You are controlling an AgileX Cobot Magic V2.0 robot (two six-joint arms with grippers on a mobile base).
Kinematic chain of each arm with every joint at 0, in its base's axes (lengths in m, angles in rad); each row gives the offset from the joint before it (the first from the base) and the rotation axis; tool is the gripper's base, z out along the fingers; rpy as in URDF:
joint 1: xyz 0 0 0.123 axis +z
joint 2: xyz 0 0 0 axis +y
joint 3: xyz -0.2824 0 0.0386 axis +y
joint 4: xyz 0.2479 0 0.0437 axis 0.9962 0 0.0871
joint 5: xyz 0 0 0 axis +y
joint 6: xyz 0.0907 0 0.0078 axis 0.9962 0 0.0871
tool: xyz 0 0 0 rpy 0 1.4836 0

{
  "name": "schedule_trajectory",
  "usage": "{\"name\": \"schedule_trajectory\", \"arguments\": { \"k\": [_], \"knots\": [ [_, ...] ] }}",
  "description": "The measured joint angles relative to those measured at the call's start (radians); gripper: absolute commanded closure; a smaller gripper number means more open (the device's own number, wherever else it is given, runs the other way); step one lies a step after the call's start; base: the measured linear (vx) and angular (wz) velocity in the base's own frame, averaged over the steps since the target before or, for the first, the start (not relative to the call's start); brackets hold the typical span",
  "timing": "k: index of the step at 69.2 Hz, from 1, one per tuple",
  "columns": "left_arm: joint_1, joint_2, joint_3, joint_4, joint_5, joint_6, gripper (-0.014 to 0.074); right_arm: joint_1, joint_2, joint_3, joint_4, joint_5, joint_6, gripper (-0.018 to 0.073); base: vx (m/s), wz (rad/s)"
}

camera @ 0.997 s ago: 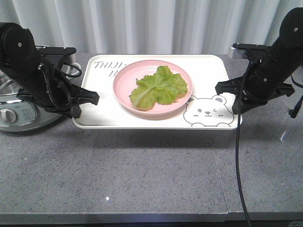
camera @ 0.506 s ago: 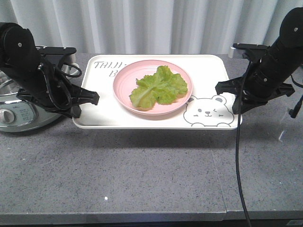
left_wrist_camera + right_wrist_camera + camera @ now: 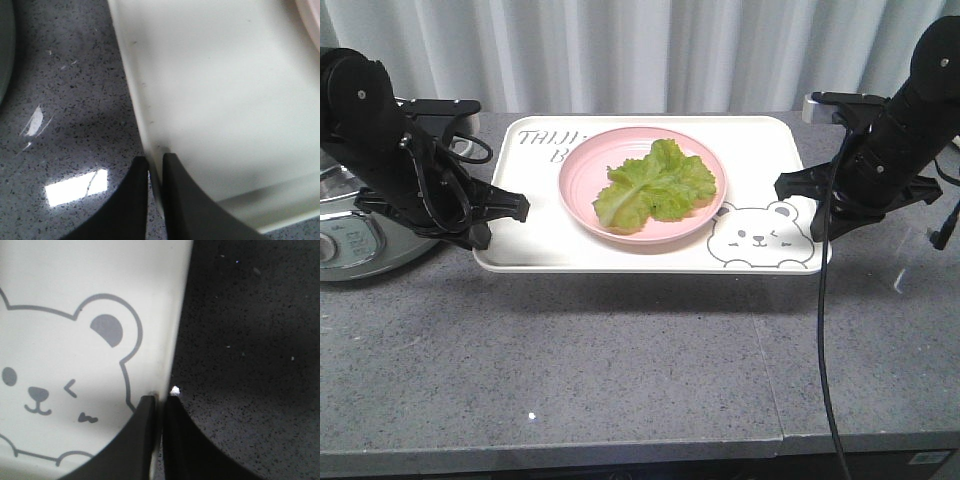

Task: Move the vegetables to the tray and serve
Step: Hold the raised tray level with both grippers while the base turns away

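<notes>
Tray [image 3: 540, 238] was held level above the middle of the grey speckled desk [image 3: 620, 370], long side facing the front camera, with 1 end effector at each short end. Left end effector [image 3: 516, 207] was closed on the tray's left rim. The left wrist view showed its 2 dark fingers [image 3: 182, 200] pinching the thin cream wall [image 3: 145, 125], 1 inside and 1 outside, with the desk [image 3: 65, 100] to the outer side. Right end effector [image 3: 786, 187] was likewise clamped on the right rim, and the right wrist view showed its fingers [image 3: 137, 440] straddling the edge just beside the winking bear face [image 3: 55, 375], with dark desk [image 3: 250, 365] beyond. Vegetables [image 3: 656, 185] were 1 bunch of crinkly green leaves lying on the round pink plate [image 3: 582, 172]. The plate stood on the tray, left of the bear face [image 3: 758, 238] and partly covering the lettering [image 3: 545, 141]. A band of shadow lay on the desk under the tray's near edge, and the tray was clear of the desk. A silver cooker [image 3: 350, 245] stood behind the left arm. A black cable [image 3: 823, 330] hung from the right arm. A pale curtain [image 3: 650, 50] filled the background.
</notes>
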Motion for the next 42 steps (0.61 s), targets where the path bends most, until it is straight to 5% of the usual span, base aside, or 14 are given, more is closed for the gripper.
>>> {"name": "schedule_trajectory", "arguments": {
  "k": [42],
  "knots": [
    [0.0,0.0,0.0,0.0,0.0,0.0,0.0603,0.0,0.0,0.0,0.0,0.001,-0.001,0.0564,-0.01,-0.14]
  ]
}}
